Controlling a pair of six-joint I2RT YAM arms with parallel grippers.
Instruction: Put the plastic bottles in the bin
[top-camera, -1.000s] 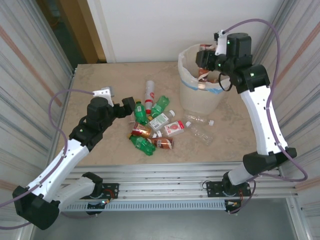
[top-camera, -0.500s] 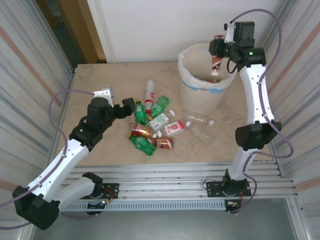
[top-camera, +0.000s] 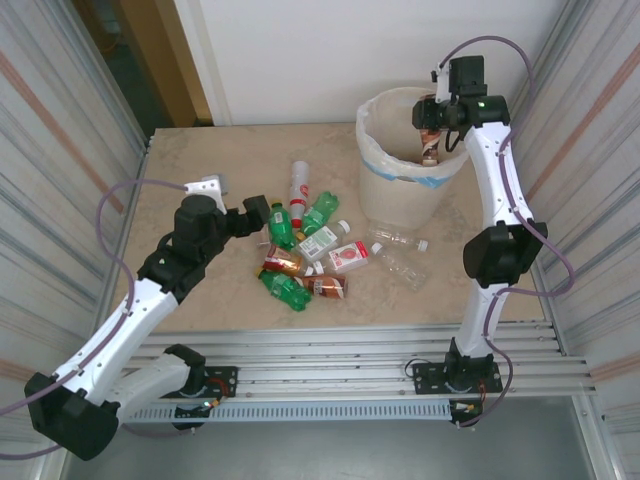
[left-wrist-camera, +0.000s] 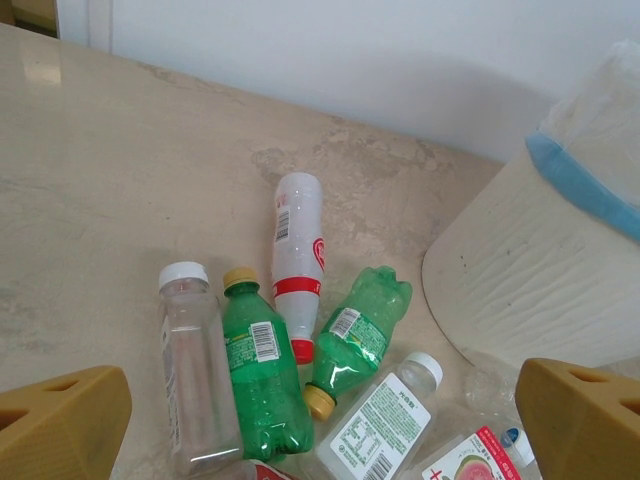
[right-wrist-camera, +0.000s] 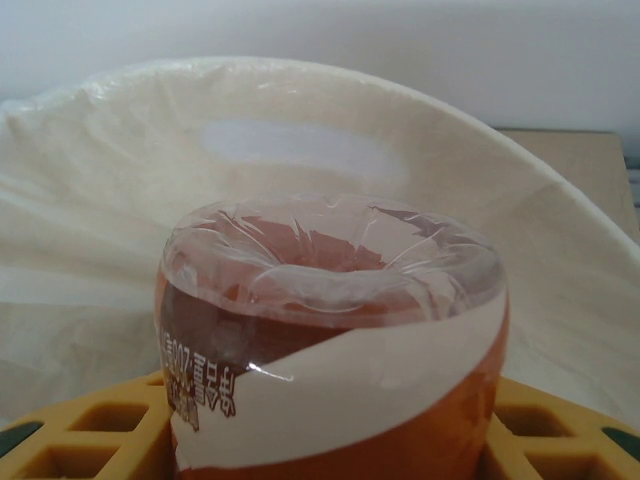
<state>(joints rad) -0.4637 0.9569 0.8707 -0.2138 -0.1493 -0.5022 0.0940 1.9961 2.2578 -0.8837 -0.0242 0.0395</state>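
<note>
On the left we see the left gripper (top-camera: 258, 212) high over the table (top-camera: 220, 170), its jaws spread wide with nothing between them. It points at the near edge of the heap of plastic bottles (top-camera: 305, 255). In its wrist view the two yellow fingertips (left-wrist-camera: 60, 420) frame that heap. A clear bottle with a white cap (left-wrist-camera: 195, 365) lies beside a green bottle (left-wrist-camera: 262, 375), and a second green bottle (left-wrist-camera: 355, 335) lies tilted next to a white bottle with red bands (left-wrist-camera: 298, 260).

Moving right, two clear bottles (top-camera: 400, 255) lie apart from the heap, just in front of the bin (top-camera: 395, 195), which stands at the back right of the table with its bag's blue edge (top-camera: 385, 165) folded over the rim.

At the far right, the right gripper (top-camera: 430, 130) hangs over the bin's mouth. It is closed partway around a brown-labelled bottle (top-camera: 431, 150). In its wrist view the bottle's base (right-wrist-camera: 330, 270) faces us, with the bag-lined bin wall behind it.
</note>
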